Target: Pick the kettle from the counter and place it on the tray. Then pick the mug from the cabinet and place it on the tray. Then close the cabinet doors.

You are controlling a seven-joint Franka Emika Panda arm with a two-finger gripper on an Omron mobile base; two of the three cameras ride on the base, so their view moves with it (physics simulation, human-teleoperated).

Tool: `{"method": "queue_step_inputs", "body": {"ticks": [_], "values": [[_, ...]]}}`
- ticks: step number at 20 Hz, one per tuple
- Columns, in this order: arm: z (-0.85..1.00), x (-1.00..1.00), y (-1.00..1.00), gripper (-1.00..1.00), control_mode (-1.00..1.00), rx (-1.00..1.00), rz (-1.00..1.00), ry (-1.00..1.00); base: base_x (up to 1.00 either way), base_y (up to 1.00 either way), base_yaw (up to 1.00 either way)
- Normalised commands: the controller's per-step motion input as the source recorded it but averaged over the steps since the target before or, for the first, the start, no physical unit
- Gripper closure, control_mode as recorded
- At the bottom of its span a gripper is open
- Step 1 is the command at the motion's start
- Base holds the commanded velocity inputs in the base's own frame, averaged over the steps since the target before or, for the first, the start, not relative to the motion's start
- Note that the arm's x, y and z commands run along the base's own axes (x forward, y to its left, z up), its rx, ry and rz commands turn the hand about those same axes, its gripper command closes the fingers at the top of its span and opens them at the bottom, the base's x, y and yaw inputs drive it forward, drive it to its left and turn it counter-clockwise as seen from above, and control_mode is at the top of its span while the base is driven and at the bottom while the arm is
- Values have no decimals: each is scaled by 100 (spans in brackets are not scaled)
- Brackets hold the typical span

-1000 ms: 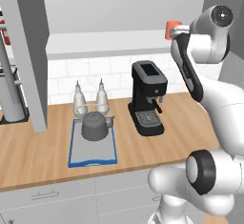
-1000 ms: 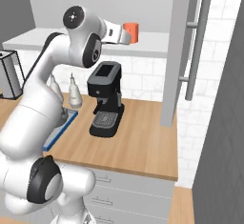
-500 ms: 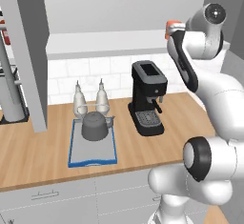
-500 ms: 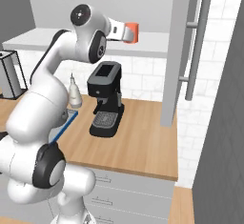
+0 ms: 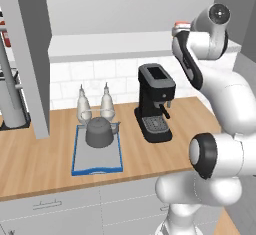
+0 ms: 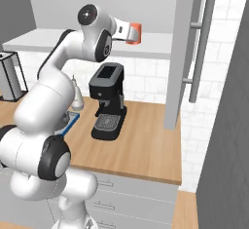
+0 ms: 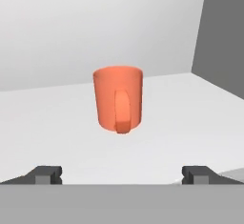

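Kettle (image 5: 99, 132) already sits on the tray (image 5: 80, 161). Pincer (image 7: 123, 175) spread wide facing the mug (image 7: 118, 98); I'd straddle the body, avoiding the handle.

Kettle (image 5: 99, 132) on tray (image 5: 80, 163); mug (image 7: 118, 98) (apparently upright) on cabinet (image 7: 57, 123) shelf.

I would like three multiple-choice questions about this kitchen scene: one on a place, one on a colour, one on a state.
1. Where is the kettle?
A. on the tray
B. on the coffee machine
C. in the cabinet

2. What colour is the mug?
A. blue
B. orange
C. green

3. How is the pincer?
A. shut on the mug
B. shut, empty
C. open

Answers: 1 A, the kettle sits inside the blue rim; 2 B, the hand view shows it orange; 3 C, the fingertips stand wide apart, short of the mug.
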Motion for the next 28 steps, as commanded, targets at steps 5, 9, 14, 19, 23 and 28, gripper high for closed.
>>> {"method": "queue_step_inputs", "body": {"ticks": [5, 9, 14, 19, 23, 28], "values": [[-4, 26, -4, -100, -100, 0, 0, 0, 0, 0, 0], [-1, 25, -9, -100, -100, 0, 0, 0, 0, 0, 0], [-3, 25, -10, -100, -100, 0, 0, 0, 0, 0, 0], [-6, 18, -3, -100, -100, 0, 0, 0, 0, 0, 0], [-8, 21, -1, -100, -100, 0, 0, 2, 0, 0, 0], [-5, 18, -3, -100, -100, 0, 0, 2, 0, 0, 0]]}}
